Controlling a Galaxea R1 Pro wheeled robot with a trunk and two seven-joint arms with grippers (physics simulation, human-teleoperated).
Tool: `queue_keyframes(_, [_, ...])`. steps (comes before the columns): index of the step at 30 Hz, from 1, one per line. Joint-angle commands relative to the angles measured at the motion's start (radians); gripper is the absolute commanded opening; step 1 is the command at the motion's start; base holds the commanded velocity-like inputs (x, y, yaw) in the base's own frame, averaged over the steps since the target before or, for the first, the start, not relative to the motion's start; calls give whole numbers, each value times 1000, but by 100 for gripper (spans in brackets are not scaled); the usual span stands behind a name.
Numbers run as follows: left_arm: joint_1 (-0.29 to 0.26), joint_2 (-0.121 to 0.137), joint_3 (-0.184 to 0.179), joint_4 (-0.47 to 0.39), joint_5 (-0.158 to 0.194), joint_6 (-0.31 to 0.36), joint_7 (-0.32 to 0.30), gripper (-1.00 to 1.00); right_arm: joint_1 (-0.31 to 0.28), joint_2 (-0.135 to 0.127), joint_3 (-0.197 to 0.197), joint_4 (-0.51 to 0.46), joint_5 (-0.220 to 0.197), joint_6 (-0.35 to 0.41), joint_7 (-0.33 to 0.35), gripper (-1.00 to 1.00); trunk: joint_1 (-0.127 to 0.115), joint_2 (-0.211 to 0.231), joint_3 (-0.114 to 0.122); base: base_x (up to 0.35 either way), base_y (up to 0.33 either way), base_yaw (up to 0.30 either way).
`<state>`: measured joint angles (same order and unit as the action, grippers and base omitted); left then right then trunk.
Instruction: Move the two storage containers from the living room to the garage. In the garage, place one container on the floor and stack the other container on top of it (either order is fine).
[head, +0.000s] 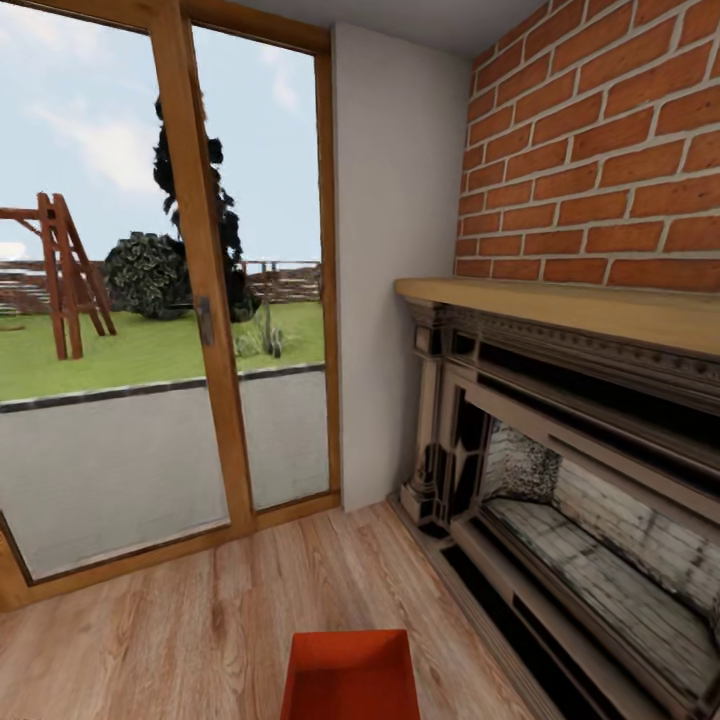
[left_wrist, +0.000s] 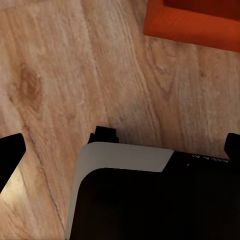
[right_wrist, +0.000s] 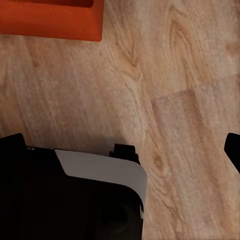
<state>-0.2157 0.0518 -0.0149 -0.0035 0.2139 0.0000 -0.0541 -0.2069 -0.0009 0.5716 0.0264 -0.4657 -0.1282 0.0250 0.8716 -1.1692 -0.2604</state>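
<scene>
An orange-red storage container (head: 350, 675) lies on the wood-plank floor (head: 180, 630) near the fireplace (head: 560, 480). It seems light, stiff, thin-walled; best gripped by opposite rims. Both grippers: open and empty.

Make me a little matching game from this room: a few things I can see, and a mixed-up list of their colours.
Things:
1. storage container
2. chimney wall
3. floor
4. lawn outside

Colours:
a. green
b. light wood planks
c. orange-red
d. red brick

Pairs: 1-c, 2-d, 3-b, 4-a
</scene>
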Motion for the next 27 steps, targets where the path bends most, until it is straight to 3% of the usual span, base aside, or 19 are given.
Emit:
queue_keyframes(1, [-1,0,-2,0,9,0,-4,100,-1,0,9,3,-10,-5,3,100,0,-1,-1,8,4,20])
queue_keyframes(11, [-1,0,-2,0,9,0,-4,100,-1,1,8,3,-10,-5,3,100,0,-1,-1,1,209,2])
queue_keyframes(27, [-1,0,-2,0,9,-5,-4,100,-2,1,9,3,-10,-5,3,100,0,-1,-1,0,14,0])
